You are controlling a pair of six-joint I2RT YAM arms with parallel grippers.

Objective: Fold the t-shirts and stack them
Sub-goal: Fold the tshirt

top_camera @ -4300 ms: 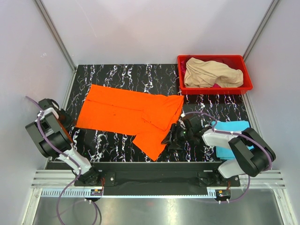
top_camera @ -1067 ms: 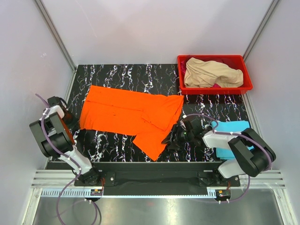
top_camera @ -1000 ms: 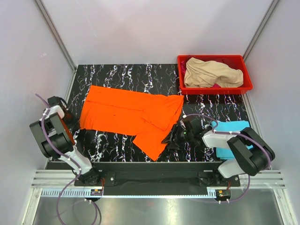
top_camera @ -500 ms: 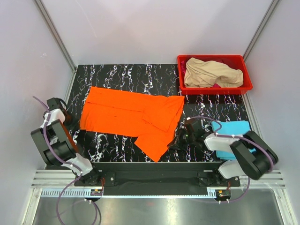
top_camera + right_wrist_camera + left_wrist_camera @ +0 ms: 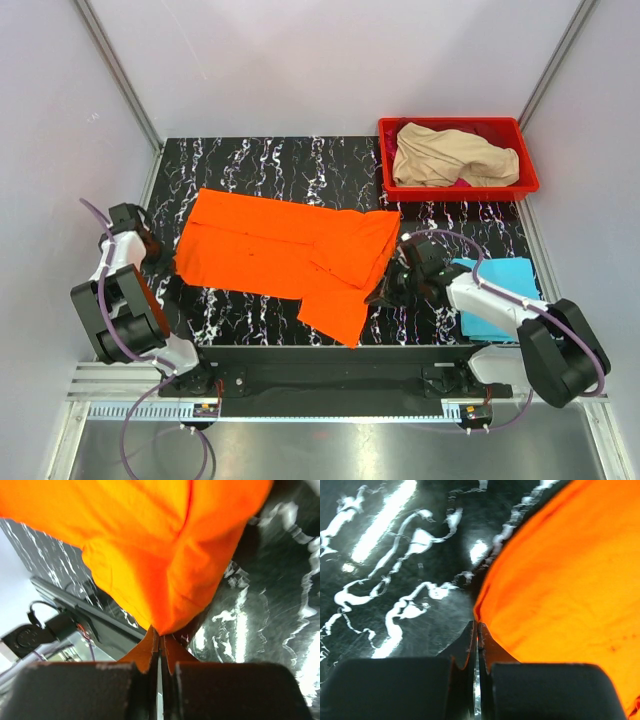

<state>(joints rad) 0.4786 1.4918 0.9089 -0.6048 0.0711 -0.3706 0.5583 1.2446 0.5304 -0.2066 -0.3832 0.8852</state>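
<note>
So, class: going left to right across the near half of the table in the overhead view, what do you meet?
left gripper → bright orange cloth t-shirt → right gripper → folded light blue cloth t-shirt

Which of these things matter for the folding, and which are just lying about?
Job: orange shirt, pinched by left gripper and right gripper; blue shirt, folded; beige shirt; magenta shirt under it, barely showing.
Lying about: bin holding those last two; table.
</note>
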